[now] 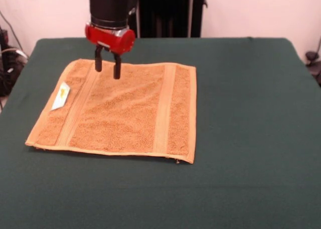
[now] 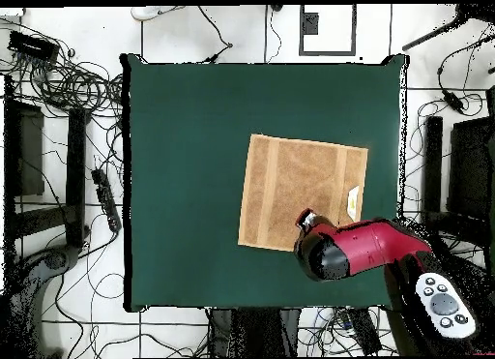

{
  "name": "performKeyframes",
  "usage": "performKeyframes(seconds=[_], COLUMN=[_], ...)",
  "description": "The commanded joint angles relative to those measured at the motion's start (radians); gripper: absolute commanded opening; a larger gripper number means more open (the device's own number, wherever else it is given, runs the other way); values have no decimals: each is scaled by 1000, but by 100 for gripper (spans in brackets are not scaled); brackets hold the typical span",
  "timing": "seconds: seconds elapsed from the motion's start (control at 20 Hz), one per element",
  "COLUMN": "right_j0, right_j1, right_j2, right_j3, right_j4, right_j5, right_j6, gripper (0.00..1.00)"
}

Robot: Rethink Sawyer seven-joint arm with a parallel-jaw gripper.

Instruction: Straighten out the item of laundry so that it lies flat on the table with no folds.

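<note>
The small orange-tan terry towel [image 1: 120, 108], roughly square, is lying spread out and flat on the large dark green felt-covered tabletop [image 1: 241, 119], with no folds showing in either view. Two paler smooth woven bands [image 1: 163, 108] are running across it, one near each of two opposite edges, and a small white label [image 1: 60, 96] is lying on top near the left edge in the front view. In that view the towel is sitting left of the tabletop's middle, towards the far side; much bare green cloth is surrounding it.

The red and black arm [image 2: 363, 247] is reaching down over the towel's far edge, nearest the robot. Its black two-fingered tool [image 1: 108, 64] is pointing straight down with its fingers fully spread, pinching nothing, tips at or just above the terry.
</note>
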Motion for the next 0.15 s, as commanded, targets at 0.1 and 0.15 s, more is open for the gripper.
performKeyframes(seconds=[0.1,0.15], right_j0=[63,50], right_j1=[-19,-20], right_j2=[95,110], right_j3=[52,55], right_j4=[-66,-63], right_j5=[-21,-10], right_j6=[-192,-212], gripper=[100,100])
